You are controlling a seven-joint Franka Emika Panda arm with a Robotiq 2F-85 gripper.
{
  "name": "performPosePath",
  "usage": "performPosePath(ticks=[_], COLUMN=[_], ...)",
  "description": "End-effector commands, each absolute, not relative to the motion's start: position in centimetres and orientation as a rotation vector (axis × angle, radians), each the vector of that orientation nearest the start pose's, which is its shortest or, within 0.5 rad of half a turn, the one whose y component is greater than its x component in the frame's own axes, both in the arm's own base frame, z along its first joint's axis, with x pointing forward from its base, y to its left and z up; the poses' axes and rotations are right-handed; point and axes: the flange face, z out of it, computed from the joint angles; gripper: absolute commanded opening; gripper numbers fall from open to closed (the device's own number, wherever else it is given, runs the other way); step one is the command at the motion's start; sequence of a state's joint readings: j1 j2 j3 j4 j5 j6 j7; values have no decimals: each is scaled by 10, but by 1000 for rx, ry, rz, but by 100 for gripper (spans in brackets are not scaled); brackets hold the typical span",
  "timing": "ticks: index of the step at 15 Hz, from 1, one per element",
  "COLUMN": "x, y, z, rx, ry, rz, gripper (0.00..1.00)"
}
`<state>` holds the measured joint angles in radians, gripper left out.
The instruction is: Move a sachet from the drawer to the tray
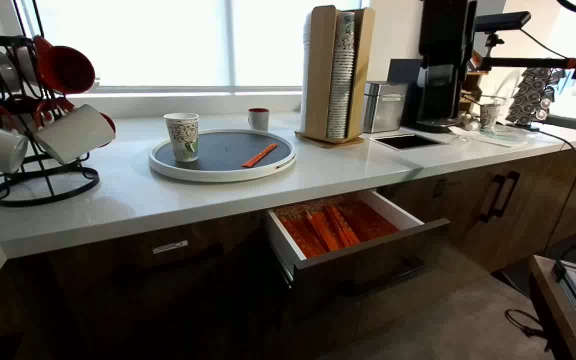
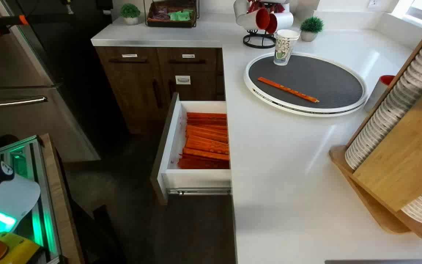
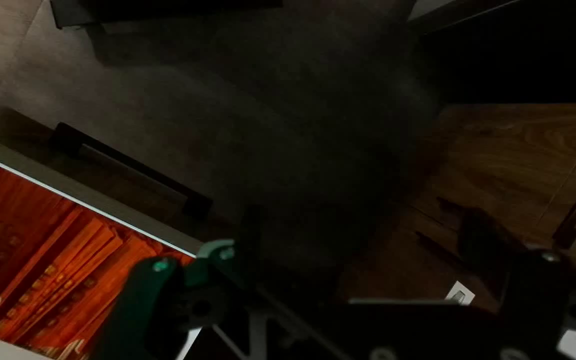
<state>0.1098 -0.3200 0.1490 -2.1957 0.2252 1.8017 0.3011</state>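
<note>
Can see tool (image 3: 360, 230) only in wrist view, aimed down toward dark floor (image 3: 278, 120), with fingers (image 3: 155, 295) spread well apart and open drawer (image 3: 68, 182) to lower left. Can find arm (image 2: 17, 194) only in an exterior view, as white section lit green at lower left edge, and likewise potted plants (image 2: 311, 26) on desk (image 2: 288, 165). Locate single sachet (image 2: 288, 89) in both exterior views, lying flat on tray (image 2: 337, 82) near paper cup (image 2: 283, 47), with many alike in drawer.
</note>
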Motion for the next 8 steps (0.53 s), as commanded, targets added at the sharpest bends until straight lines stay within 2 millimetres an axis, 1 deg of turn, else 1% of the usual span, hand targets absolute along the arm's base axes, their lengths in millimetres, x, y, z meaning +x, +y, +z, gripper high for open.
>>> performPosePath(ticks=[1,6,7,8], x=[430,430,433,435], y=[138,138,131,121], z=[509,509,508,507], rx=[-2989,-2989,-2956,-2954], ry=[166,166,195,227], rz=[180,180,206,181], gripper=[100,100,100,100])
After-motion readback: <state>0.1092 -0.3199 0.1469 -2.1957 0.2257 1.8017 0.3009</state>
